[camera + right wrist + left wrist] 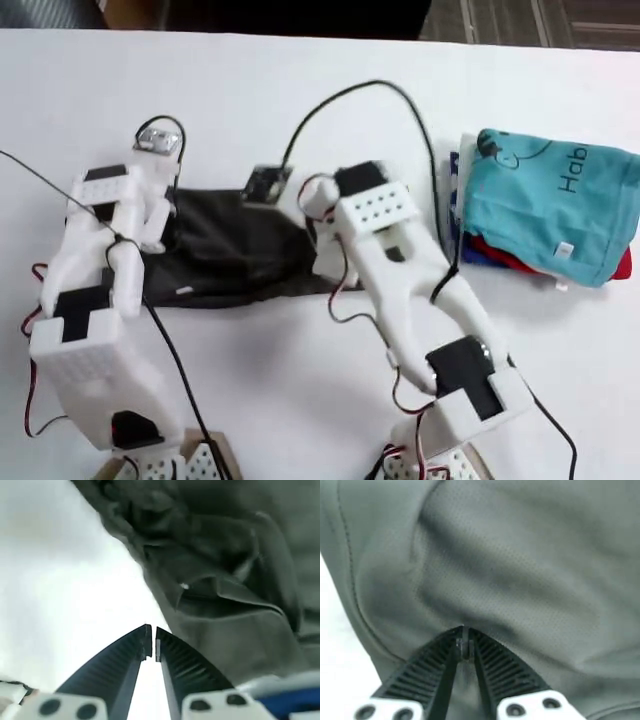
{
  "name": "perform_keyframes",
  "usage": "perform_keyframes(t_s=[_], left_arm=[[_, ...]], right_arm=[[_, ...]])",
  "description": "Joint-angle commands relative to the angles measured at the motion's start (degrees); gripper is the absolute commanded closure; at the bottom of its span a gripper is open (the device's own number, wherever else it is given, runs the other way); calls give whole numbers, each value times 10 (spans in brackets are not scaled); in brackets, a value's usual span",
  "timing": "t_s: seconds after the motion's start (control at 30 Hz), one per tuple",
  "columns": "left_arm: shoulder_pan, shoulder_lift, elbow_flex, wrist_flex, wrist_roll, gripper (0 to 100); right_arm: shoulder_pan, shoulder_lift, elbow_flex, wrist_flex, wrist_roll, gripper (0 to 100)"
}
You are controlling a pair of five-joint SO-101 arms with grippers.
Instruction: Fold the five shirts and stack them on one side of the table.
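Note:
A black shirt (pixel 235 255) lies crumpled across the middle of the white table (pixel 300 380). My left gripper (pixel 166 216) sits at the shirt's left end. In the left wrist view its fingertips (pixel 464 647) are pressed together on a pinch of the dark fabric (pixel 520 570). My right gripper (pixel 318 236) is at the shirt's right end. In the right wrist view it (pixel 151 642) is shut over bare table with nothing in it, and the rumpled shirt edge (pixel 225 610) lies just beside it.
A stack of folded shirts (pixel 550 205), teal on top with red, blue and white beneath, sits at the right side of the table. Cables (pixel 420 130) trail from both arms over the table. Bare table lies in front of the black shirt.

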Motion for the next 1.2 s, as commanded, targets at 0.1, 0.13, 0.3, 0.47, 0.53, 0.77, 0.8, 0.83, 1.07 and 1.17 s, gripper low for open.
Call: perform_keyframes(t_s=[0.1, 0.13, 0.3, 0.47, 0.53, 0.77, 0.8, 0.83, 1.07, 1.17], left_arm=[[-2, 4, -18, 1, 0, 974], [-2, 4, -18, 1, 0, 974], [-2, 4, -18, 1, 0, 974], [-2, 4, -18, 1, 0, 974], [-2, 4, -18, 1, 0, 974], [-2, 4, -18, 1, 0, 974], [-2, 4, -18, 1, 0, 974], [-2, 4, -18, 1, 0, 974], [-3, 3, -18, 0, 2, 974], [-4, 0, -18, 0, 3, 974]], right_arm=[[-2, 14, 28, -102, -4, 976], [-2, 30, 26, -119, -4, 976], [-3, 84, 20, -218, -6, 976], [-3, 91, -50, -220, -67, 976], [-4, 93, -69, -220, -69, 976], [-7, 97, -77, -233, -70, 976], [-7, 101, -76, -233, -70, 976], [-6, 108, -76, -233, -70, 976], [-3, 138, -84, -260, -71, 976], [12, 108, -114, -233, -71, 976]])
